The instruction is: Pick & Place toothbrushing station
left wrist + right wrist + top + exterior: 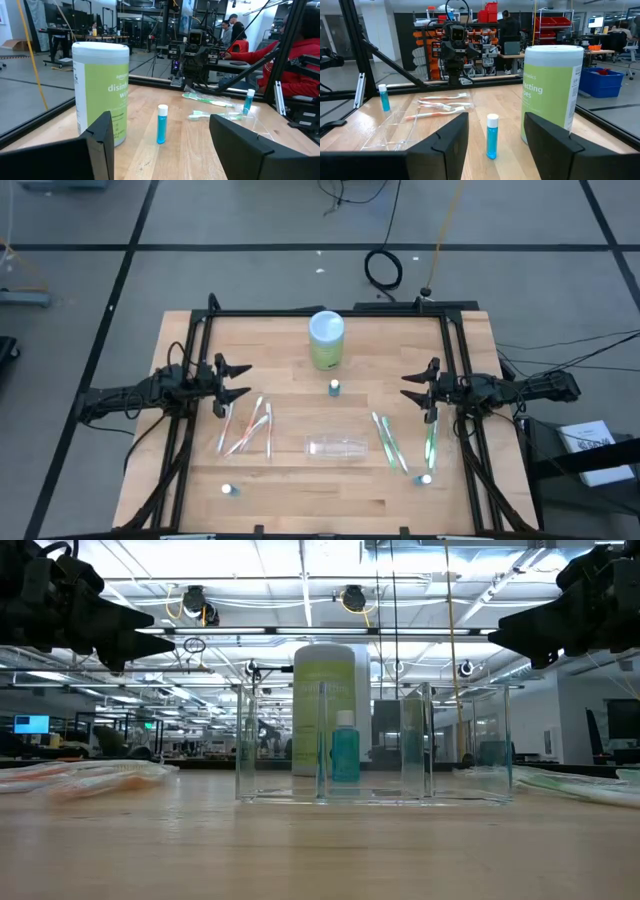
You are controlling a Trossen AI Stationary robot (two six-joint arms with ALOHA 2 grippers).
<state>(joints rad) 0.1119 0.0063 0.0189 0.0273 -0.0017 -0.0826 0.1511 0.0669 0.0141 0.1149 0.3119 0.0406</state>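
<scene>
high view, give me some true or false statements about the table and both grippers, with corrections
1. The wipes canister stands upright at the far middle of the table. True.
2. The left gripper is holding a toothbrush. False: it is open, holds nothing and hovers above the table.
3. The clear organizer sits near the middle of the table. True.
4. The orange toothbrushes lie on the right arm's side. False: they lie on the left arm's side; the green toothbrushes lie on the right.
5. The right gripper is open and holds nothing. True.
</scene>
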